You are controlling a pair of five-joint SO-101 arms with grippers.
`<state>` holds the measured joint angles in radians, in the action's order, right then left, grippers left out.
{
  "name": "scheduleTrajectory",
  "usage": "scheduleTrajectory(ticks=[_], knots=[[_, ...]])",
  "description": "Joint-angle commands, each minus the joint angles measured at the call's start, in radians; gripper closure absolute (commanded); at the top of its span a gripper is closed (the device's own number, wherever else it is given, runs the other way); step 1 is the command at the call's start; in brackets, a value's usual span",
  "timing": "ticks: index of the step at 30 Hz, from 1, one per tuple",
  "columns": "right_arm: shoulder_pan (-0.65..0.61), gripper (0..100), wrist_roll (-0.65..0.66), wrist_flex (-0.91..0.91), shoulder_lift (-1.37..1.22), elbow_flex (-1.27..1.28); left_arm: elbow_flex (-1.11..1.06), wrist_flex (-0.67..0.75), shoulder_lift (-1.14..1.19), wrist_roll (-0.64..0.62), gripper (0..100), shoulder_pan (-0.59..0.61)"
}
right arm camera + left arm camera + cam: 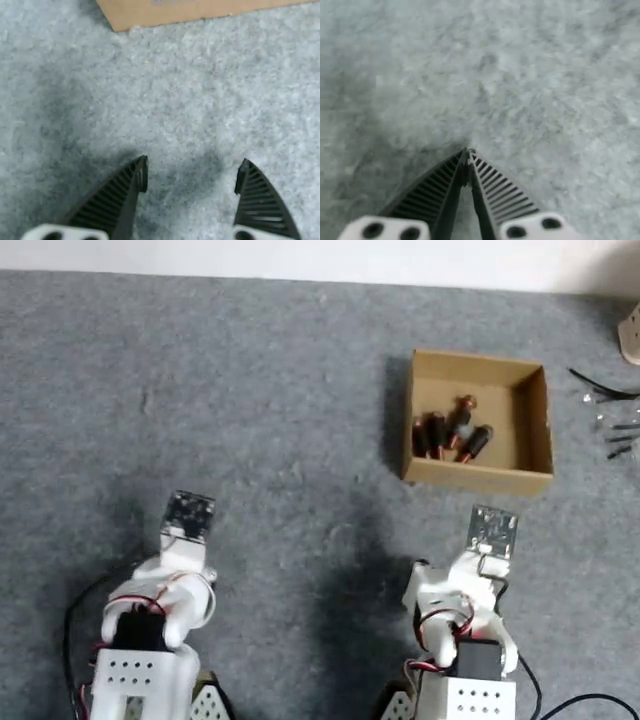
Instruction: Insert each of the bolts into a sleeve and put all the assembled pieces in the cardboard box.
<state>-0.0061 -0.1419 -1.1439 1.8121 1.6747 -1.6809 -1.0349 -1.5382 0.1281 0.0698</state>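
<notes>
left tool [469, 152]: fingers [442, 192] together, tips touching, nothing between them, hung low over the bare grey desk [530, 75]. right tool [193, 162]: fingers [117, 197] wide apart, nothing between them, also over bare grey desk. it pointed toward the cardboard box [190, 12], whose near wall sat a little beyond the tips, not touching.

high view: the cardboard box [478, 477] sat open-topped on the right half of the desk, toward the far side. the assembled pieces [452, 433] lay inside on the box floor, bunched around the middle and toward its left wall. they were dark sleeves with copper-coloured bolt ends sticking out. looked like four or five, exact count hard to tell because they overlapped. some touched each other, and one lay tilted nearer the far wall.

left arm [160, 610] stood at the near edge on the left, well apart from the box, wrist pointing to the far side. right arm [465, 590] stood at the near edge on the right, just in front of the box's near wall and apart from it. a few thin black bits [612, 425] lay on the desk right of the box, apart from it. a black cable [575, 702] ran beside the right arm's base.
</notes>
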Motion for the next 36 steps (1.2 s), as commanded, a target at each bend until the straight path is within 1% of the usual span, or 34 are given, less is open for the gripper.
scheduleTrajectory(ticks=[1, 4, 8, 14, 19, 32, 36], knots=[[-0.002, 74.2, 0.014, -0.005, 0.004, 0.145, -0.008, 0.077, -0.041, 0.002, 100, 0.110], [-0.002, 74.2, 0.014, -0.005, 0.004, 0.145, -0.024, 0.061, -0.148, 0.000, 100, 0.137], [-0.002, 74.2, 0.014, -0.005, 0.004, 0.145, -0.015, -0.114, -0.317, 0.000, 100, 0.137], [-0.002, 74.2, 0.014, -0.005, 0.004, 0.145, -0.016, -0.140, -0.240, 0.002, 99, 0.136], [-0.002, 74.2, 0.014, -0.005, 0.004, 0.145, -0.016, -0.259, -0.239, 0.006, 99, 0.142], [-0.007, 74.2, 0.009, -0.010, -0.007, 0.145, -0.016, -0.267, -0.239, 0.006, 99, 0.142], [-0.007, 74.2, 0.009, -0.058, 0.004, 0.145, -0.016, -0.267, -0.239, 0.006, 99, 0.142]])
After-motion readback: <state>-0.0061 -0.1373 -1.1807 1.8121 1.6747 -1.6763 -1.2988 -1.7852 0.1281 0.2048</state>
